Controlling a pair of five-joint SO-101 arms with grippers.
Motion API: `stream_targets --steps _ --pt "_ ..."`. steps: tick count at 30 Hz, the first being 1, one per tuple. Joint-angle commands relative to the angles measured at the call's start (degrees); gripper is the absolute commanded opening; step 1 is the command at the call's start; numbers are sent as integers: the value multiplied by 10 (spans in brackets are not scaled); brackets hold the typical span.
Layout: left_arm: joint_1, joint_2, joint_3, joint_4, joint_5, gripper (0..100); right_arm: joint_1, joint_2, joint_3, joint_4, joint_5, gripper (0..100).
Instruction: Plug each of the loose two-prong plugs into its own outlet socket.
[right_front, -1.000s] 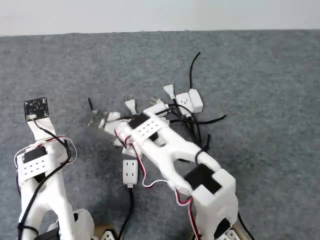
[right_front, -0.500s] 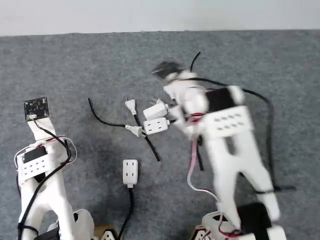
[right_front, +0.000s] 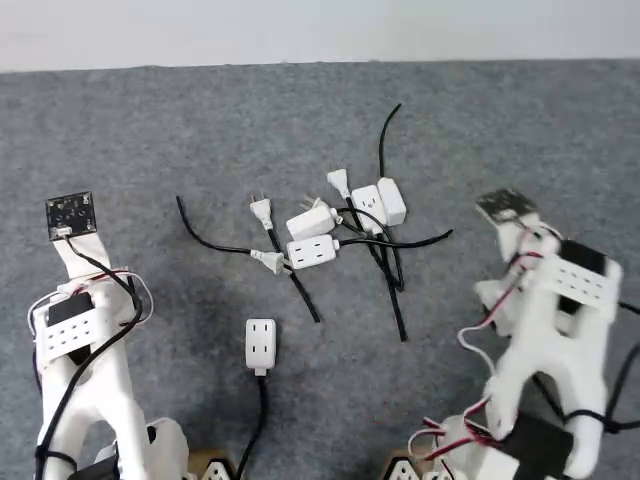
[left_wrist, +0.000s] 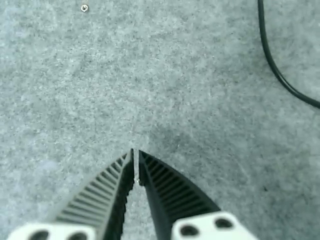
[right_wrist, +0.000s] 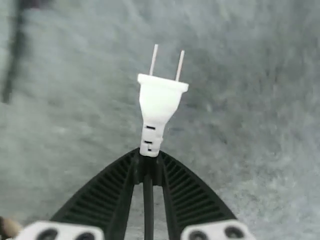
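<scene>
Near left, the left arm stands on the grey carpet. The left gripper has its jaws pressed together with nothing in them, over bare carpet, and a black cord lies farther off. Near right is the right arm. The right gripper has its jaws narrow, clamped on the neck of a white plug where the cord leaves it, and the two prongs point away from the gripper.

Between the arms, a single socket lies face up, its cord running to the near edge. Farther out, mid-table, is a cord tangle. At its left, a second socket has a side plug at its left end; cannot tell whether it is plugged in. A white block lies just beyond that socket. The left plug has its prongs pointing far. Farthest are the far plug and the paired sockets, which touch each other.
</scene>
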Motion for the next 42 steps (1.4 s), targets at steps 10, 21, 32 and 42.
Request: stream_targets --steps 10,21,32,42 --pt "1 0 -2 -15 8 13 143 69 -14 -73 33 113" --pt "6 0 -1 -16 8 13 199 -10 -6 51 124 117" --pt "6 0 -1 -16 8 13 391 -204 200 7 301 105" --pt "6 0 -1 -16 8 13 500 -215 249 -112 347 106"
